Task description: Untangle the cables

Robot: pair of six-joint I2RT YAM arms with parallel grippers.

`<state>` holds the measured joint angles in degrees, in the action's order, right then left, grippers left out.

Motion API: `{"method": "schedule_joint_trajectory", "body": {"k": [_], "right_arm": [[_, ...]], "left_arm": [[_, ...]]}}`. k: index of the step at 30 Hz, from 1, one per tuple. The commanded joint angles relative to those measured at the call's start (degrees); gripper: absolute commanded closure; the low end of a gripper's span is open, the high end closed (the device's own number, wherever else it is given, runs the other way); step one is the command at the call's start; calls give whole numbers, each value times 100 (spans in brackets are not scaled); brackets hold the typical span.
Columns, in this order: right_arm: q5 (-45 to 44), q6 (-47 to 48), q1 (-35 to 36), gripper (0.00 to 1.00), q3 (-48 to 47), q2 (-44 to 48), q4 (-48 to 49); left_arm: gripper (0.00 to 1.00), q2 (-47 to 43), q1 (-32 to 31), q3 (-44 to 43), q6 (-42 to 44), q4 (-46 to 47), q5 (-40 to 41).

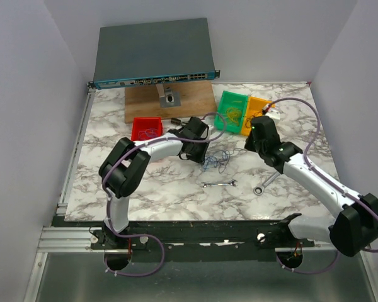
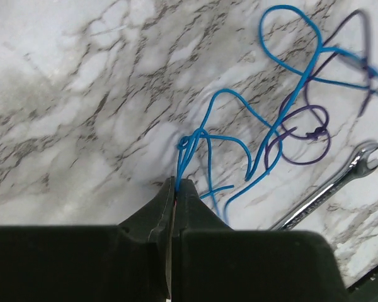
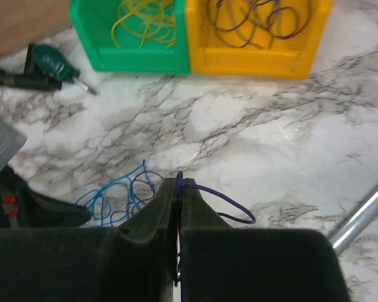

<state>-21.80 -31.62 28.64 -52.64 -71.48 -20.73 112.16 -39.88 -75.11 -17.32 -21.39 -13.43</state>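
Looking down from above, the tangle of thin blue and purple cables [image 1: 217, 160] lies on the white marble-patterned table [image 1: 145, 189] between the two arms, near a small silver wrench [image 1: 219, 184]. At the left wrist, the left gripper [image 2: 176, 184] is pinched together on the blue wire [image 2: 283, 119], whose loops cross a purple wire [image 2: 314, 133]. At the right wrist, the right gripper [image 3: 178, 184] is clamped on a purple wire loop [image 3: 233, 202], with a green plastic bin [image 3: 138, 60] and a yellow plastic bin [image 3: 252, 61] beyond.
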Motion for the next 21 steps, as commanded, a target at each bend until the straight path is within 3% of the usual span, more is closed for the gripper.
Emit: {"method": "schedule_joint_trajectory", "body": {"k": [1,7,12,17,21], "right_arm": [[-1043,-603,-519,99,67,630,-319],[-443,-472,-1877,99,-285,1130,-445],[-758,-512,-2046,99,-838,1266,-789],[-946,-713,-2080,99,-1018,1281,-882],[-1035,-856,-2174,99,-1202,1224,-1049]], "left_arm": [[100,-1049,-5,732,-53,480,886],[100,-2935,233,2068,-455,1233,2001],[100,-4466,1267,2816,-1408,1043,1343],[100,-5887,1968,3535,-2310,800,1921],[100,-6548,2721,3732,-2739,459,1897]]}}
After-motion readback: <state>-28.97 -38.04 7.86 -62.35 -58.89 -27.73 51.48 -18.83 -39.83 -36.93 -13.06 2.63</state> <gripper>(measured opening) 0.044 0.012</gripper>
